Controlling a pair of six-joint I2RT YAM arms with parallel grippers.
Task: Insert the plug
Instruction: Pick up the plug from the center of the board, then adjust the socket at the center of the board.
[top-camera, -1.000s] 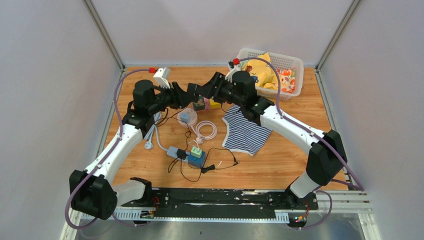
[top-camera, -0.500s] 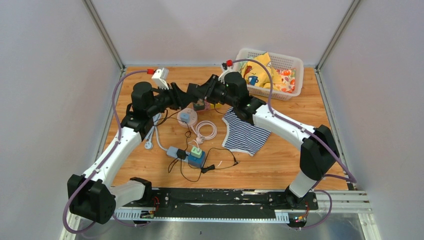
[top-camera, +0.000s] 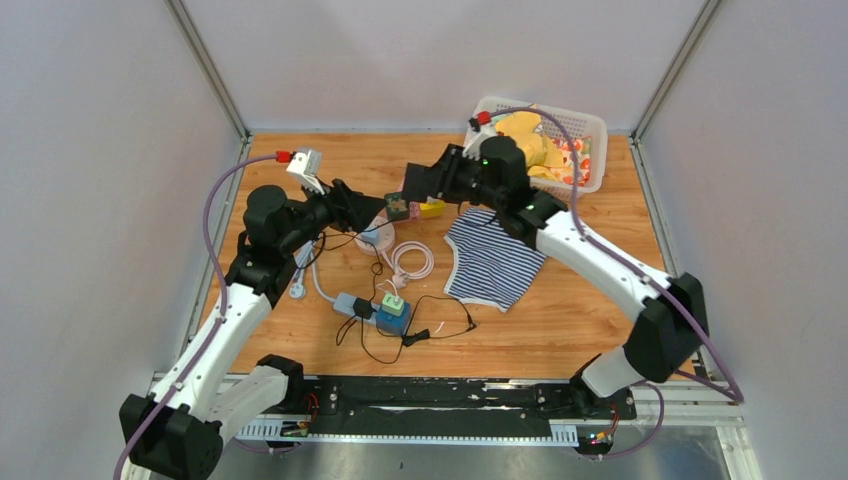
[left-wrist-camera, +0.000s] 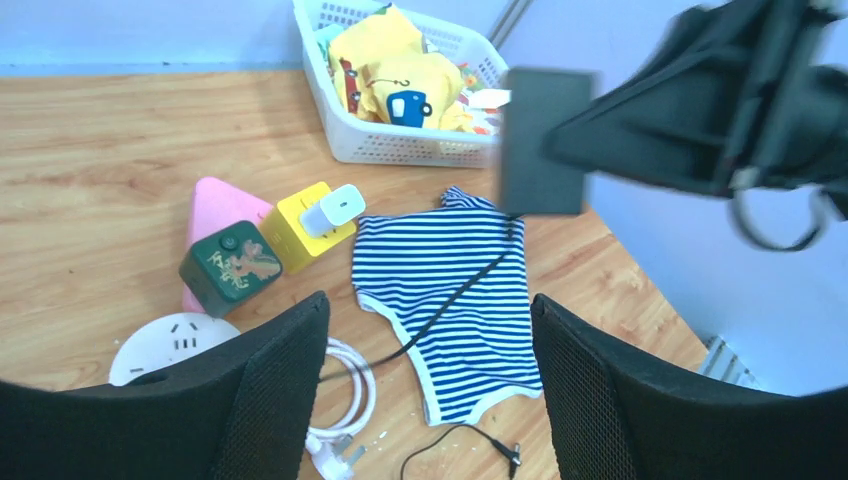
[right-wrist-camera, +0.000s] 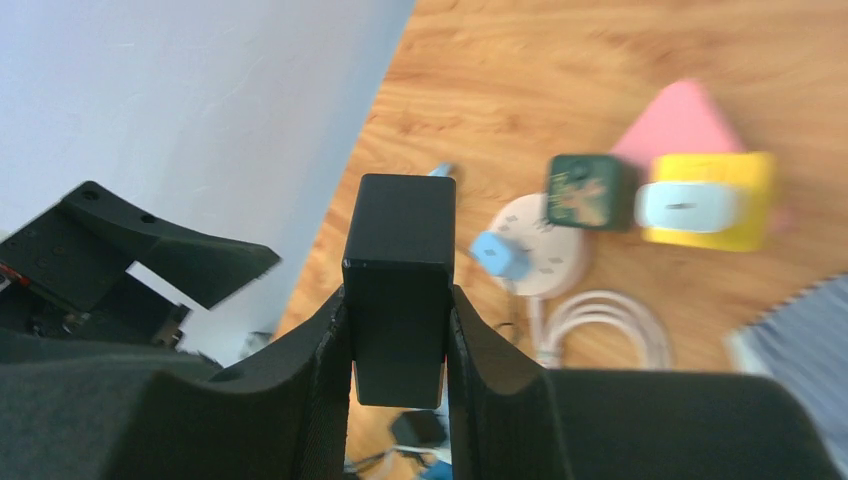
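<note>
The black, box-shaped plug adapter (right-wrist-camera: 400, 230) is clamped between the fingers of the right gripper (right-wrist-camera: 398, 300), top protruding; the left gripper (left-wrist-camera: 430, 310) gapes empty.

The right gripper (right-wrist-camera: 398, 345) squeezes a black plug (right-wrist-camera: 399, 250) between its two fingers, above a wood table (right-wrist-camera: 560, 60) with a round white socket (right-wrist-camera: 545, 240) and a green cube (right-wrist-camera: 585, 192).
</note>
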